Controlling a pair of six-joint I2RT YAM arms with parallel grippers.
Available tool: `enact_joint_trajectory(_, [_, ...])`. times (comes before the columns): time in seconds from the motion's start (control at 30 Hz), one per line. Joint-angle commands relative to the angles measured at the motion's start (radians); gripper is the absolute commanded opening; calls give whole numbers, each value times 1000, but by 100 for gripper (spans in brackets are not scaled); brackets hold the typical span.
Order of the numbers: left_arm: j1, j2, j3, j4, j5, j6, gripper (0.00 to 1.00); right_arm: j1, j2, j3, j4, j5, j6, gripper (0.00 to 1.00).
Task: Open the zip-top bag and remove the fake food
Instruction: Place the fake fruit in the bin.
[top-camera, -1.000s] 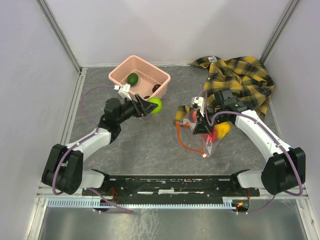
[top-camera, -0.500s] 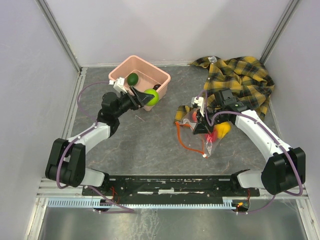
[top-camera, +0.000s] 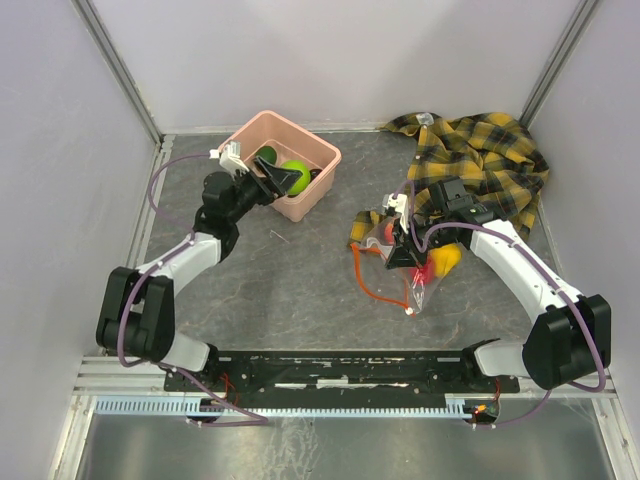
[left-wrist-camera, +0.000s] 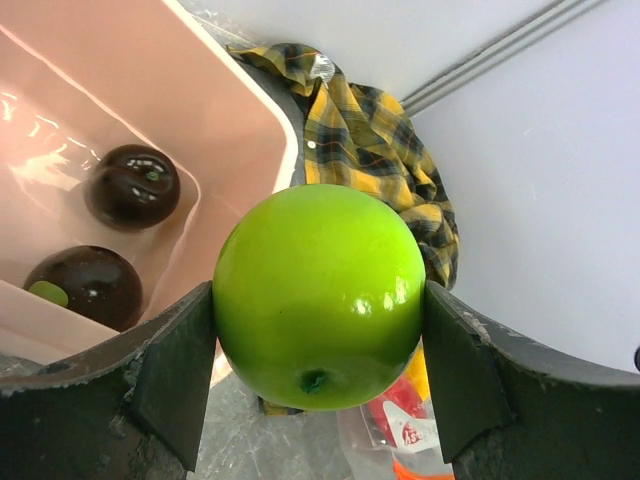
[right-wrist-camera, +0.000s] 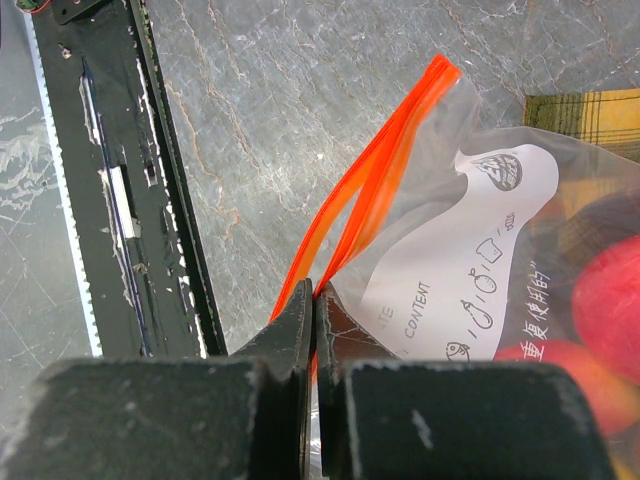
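left gripper (left-wrist-camera: 320, 345) clamps green fruit (top-camera: 295, 173); right gripper (right-wrist-camera: 315, 300) pinches zip-top bag (right-wrist-camera: 470, 250), mouth facing left.

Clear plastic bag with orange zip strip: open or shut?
Open. On the clear plastic zip-top bag, the two orange zip tracks stand parted in the right wrist view; the right pincer is shut on one lip.

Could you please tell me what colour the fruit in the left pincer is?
The fruit is bright light green, clearest in the left wrist view.
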Motion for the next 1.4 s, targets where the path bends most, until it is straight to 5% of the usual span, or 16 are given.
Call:
enact_joint_trajectory(0.0, [4,18,57,8,-73,-12,30,3,-21,37,-1,-6,-19,2])
enact_joint_trajectory(0.67, [0,126,301,-309,-346,134,37,3,-23,37,1,-3,-19,2])
enact_joint_trajectory(0.73, [-3,140,341,-346,-388,183,55,3,-24,38,1,-3,-19,2])
enact_joint_trajectory(0.83, [-11,146,378,-359,-453,234,99,3,-26,37,0,-3,-18,2])
enact_joint_trajectory(1.13, [-12,71,365,-301,-513,319,99,3,-31,37,1,-4,-19,2])
enact_joint_trajectory(1.37, [-9,-131,70,-17,-461,292,99,3,-23,38,-2,-2,-20,2])
